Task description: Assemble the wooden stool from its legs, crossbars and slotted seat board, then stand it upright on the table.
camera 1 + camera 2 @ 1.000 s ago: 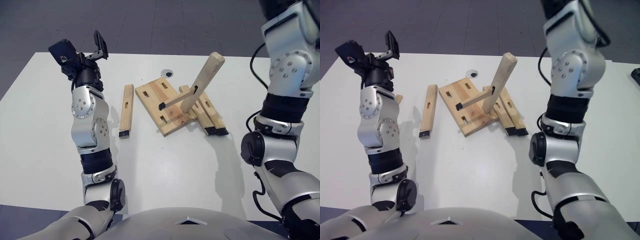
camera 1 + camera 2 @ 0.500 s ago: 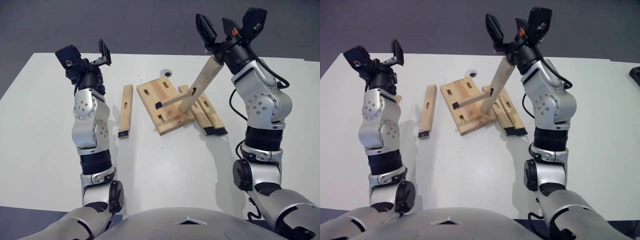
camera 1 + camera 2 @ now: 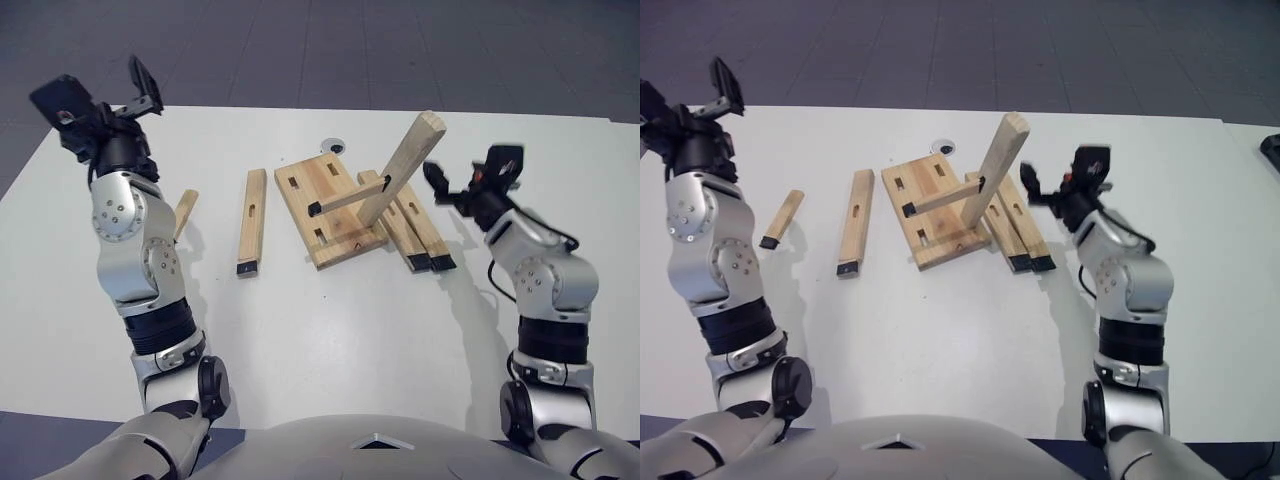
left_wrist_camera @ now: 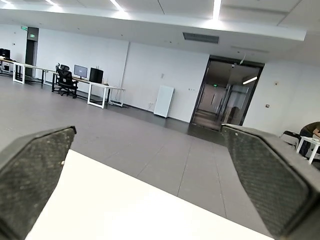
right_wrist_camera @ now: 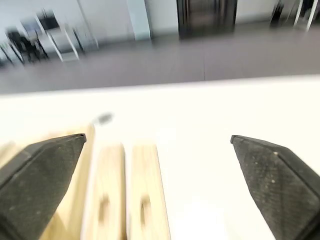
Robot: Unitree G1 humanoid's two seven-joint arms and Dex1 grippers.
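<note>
The slotted seat board (image 3: 325, 205) lies flat at mid-table. One leg (image 3: 402, 168) stands tilted in its right edge, with a dark-tipped crossbar (image 3: 345, 203) sticking out of it over the board. Two more legs (image 3: 418, 228) lie side by side just right of the board, also seen as pale legs (image 5: 127, 200) in the right wrist view. A fourth leg (image 3: 252, 220) lies left of the board, and a short crossbar (image 3: 183, 213) lies farther left. My right gripper (image 3: 465, 182) hangs open just right of the lying legs, empty. My left gripper (image 3: 112, 92) is open and empty, raised above the table's far left corner.
The white table (image 3: 330, 320) has wide bare room in front of the parts and on both sides. A small round grommet (image 3: 335, 147) sits behind the seat board. Beyond the far edge is dark floor.
My right arm has dropped from above the tilted leg's top to low beside the two lying legs. My left arm has swung outward to the left, uncovering the short crossbar.
</note>
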